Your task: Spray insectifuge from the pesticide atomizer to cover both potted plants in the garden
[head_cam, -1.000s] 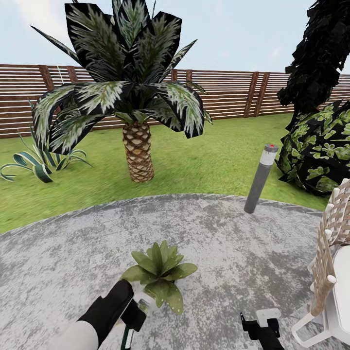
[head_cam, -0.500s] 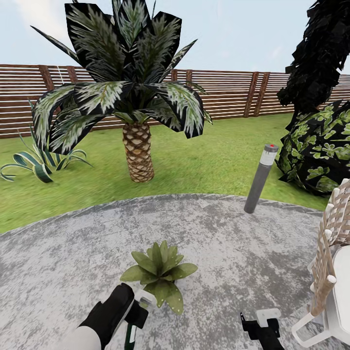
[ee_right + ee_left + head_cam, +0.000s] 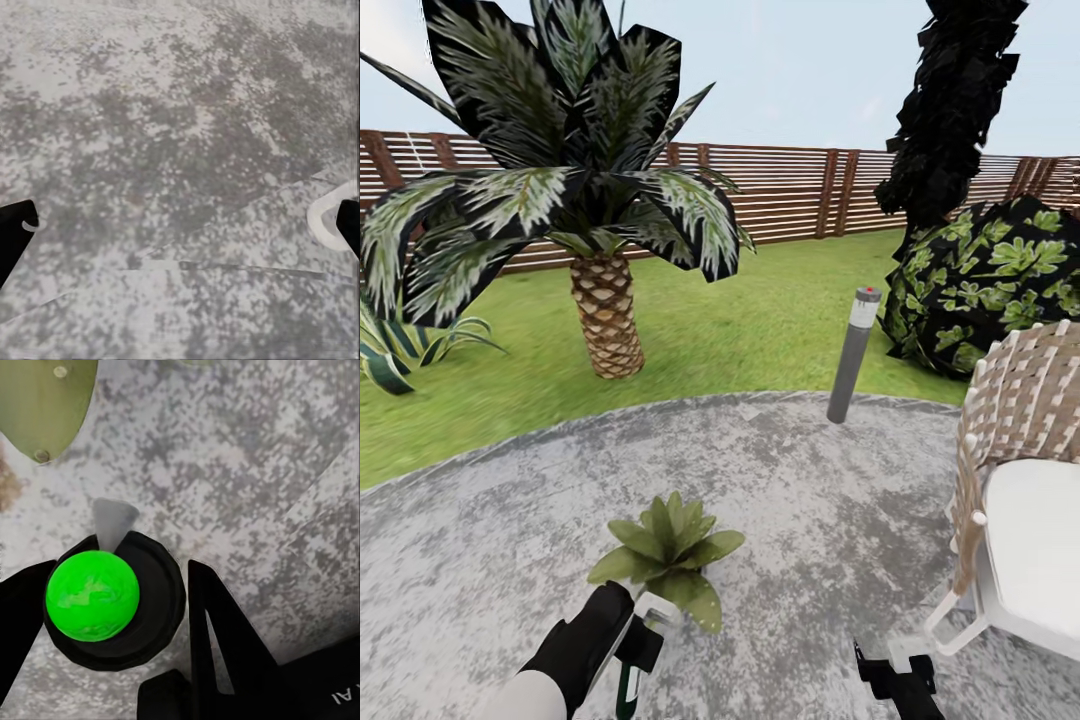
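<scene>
A: Starting nearest, what is the left pincer [image 3: 632, 648] doing?

B: It is pinching the dark green pesticide atomizer [image 3: 625, 690], one black finger on either side. In the left wrist view the pincer [image 3: 112, 619] clamps the sprayer's black collar under a bright green round cap [image 3: 92, 595].

A: And the right pincer [image 3: 890, 672]?

B: Spread wide and holding nothing. In its own wrist view the pincer [image 3: 180, 232] hangs over the bare paving.

A: Where is the plant?

B: A low rosette of broad, speckled green leaves, one of the potted plants [image 3: 665, 545], sits just beyond the atomizer at 12 o'clock, on the round mottled grey paved patio [image 3: 810, 500]. I cannot make out its pot.

A: Further out?

B: A white woven chair [image 3: 1020, 480] at 3 o'clock and a grey bollard with a red top [image 3: 853, 355] at 1 o'clock, on the patio's edge. On the green lawn [image 3: 740, 320], a scaly-trunked palm [image 3: 605, 310] at 11 o'clock. Behind stands the brown slatted wooden fence [image 3: 780, 190].
</scene>
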